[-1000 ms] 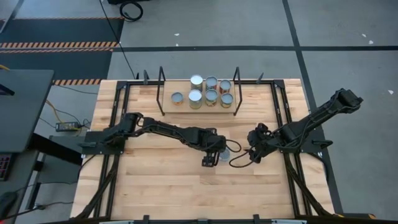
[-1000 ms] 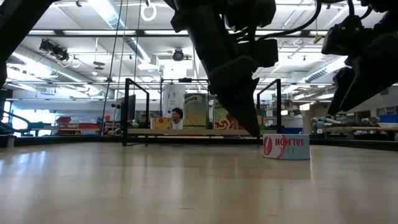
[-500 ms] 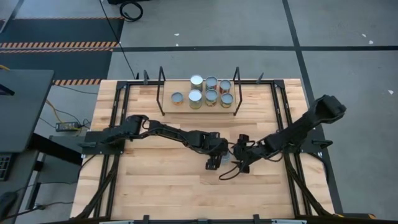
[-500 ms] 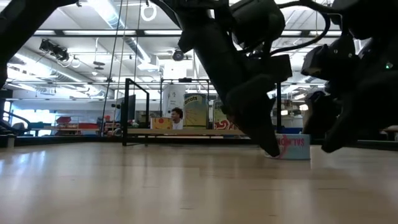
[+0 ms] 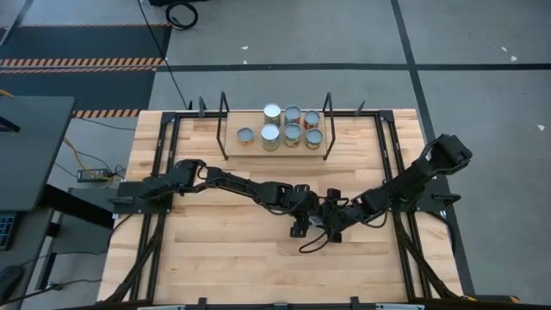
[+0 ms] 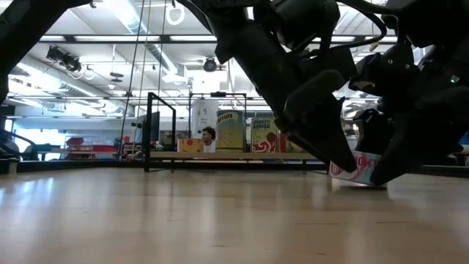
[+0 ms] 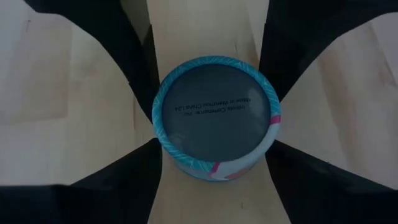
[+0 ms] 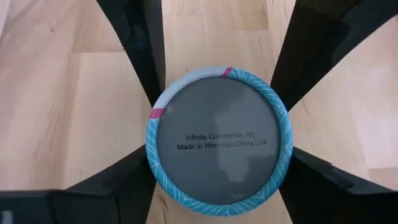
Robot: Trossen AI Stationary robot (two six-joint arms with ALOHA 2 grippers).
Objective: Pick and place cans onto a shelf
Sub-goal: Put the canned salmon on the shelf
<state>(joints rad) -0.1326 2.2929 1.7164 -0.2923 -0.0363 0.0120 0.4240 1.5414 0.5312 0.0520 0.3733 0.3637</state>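
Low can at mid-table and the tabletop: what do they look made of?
Low can: seems a printed paper or plastic wrap in teal and pink over a dull grey lid carrying small print; metal or card underneath can't be told. Tabletop: light wood in glued strips, butcher-block style, with a satin sheen that mirrors the room in the low view.

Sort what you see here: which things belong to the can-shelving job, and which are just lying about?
Belong to the job: teal-rimmed can, held between the left gripper and the right gripper; seven cans already on the shelf.
Just lying about: cable loop on the floor; grey desk; person beyond the table.
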